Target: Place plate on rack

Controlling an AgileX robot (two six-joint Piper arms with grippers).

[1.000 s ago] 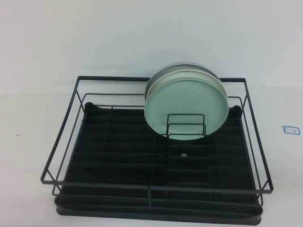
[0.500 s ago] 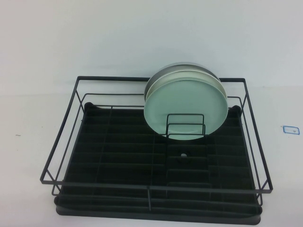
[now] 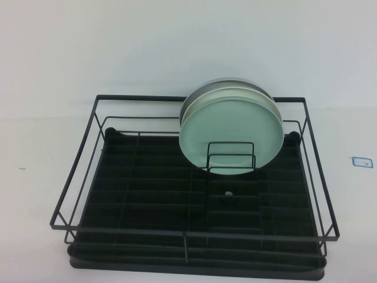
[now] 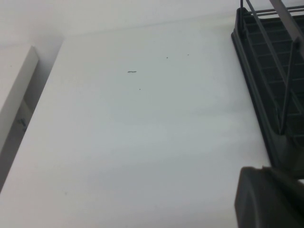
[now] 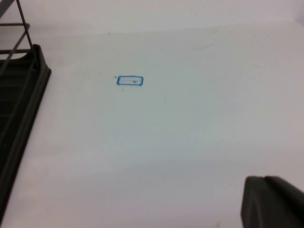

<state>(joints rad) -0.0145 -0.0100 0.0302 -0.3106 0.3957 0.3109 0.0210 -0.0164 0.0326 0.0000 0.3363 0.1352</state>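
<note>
Our two grippers are held well above a white table and to either side, out of the high view. Our left gripper shows only as a dark corner in its own wrist view, just beside the near left corner of the rack; we cannot tell how far its claw is parted, and nothing shows in its hold. Our right gripper is likewise a dark block at the edge of its wrist view, over bare tabletop right of the rack, near a small blue-outlined label on the table; its claw too is beyond what we can judge, with nothing seen in it.

The rack, black wire over a ribbed black tray, fills the near middle of the table. Its front rail crosses closest to us, and most of the tray behind it lies bare. A pair of upright wire dividers stands right of centre, crossing the lower face of the plate.

The plate stands on edge in the rack's far right part, its pale mint-green, glossy face turned toward us, its shallow rim catching light. Directly behind it, touching or nearly so, stand greyer plates, with the rack's back rail beyond.
</note>
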